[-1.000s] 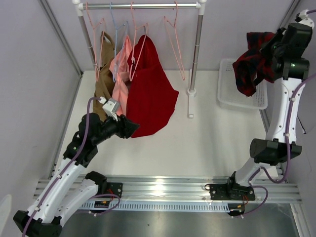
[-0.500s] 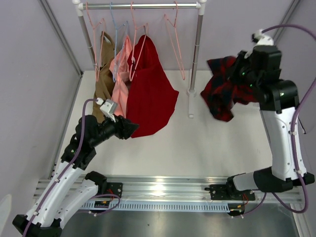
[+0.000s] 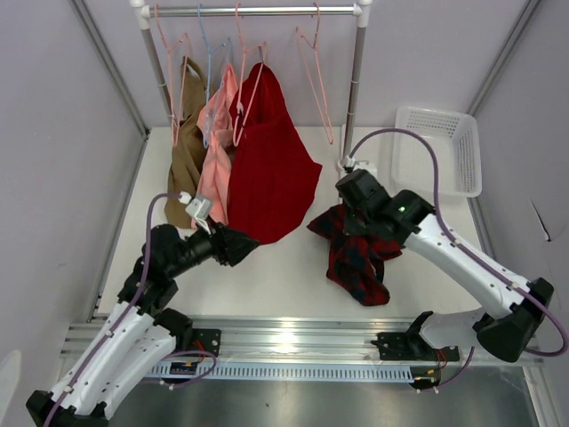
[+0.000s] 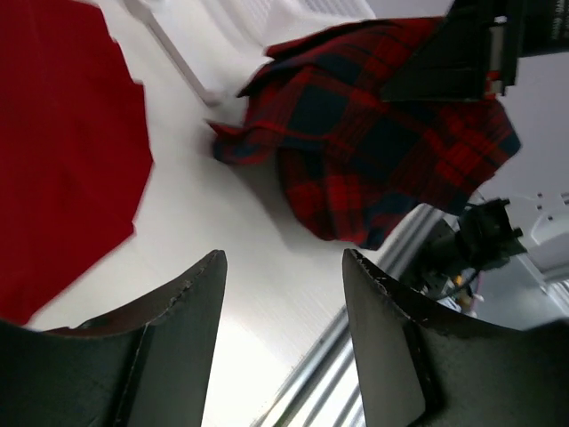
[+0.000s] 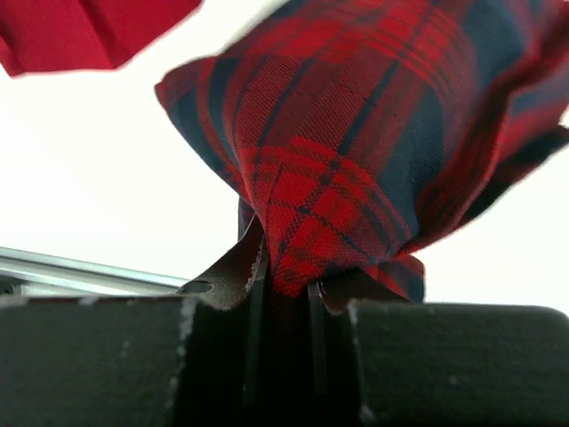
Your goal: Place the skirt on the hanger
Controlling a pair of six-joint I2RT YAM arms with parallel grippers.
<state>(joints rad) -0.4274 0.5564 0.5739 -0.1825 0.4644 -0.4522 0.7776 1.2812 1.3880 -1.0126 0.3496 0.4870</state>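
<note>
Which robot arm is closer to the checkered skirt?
Right. The right tool is pinched shut on a fold of the skirt, so it touches it. The left tool is open and apart from the skirt, across the table beside the hanging plain red garment.

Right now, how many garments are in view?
4. Three hang from the rail: a tan one leftmost, a salmon-pink one beside it, then a solid red one. The plaid skirt is pinched in the right gripper, right of them. More could hide behind these.
</note>
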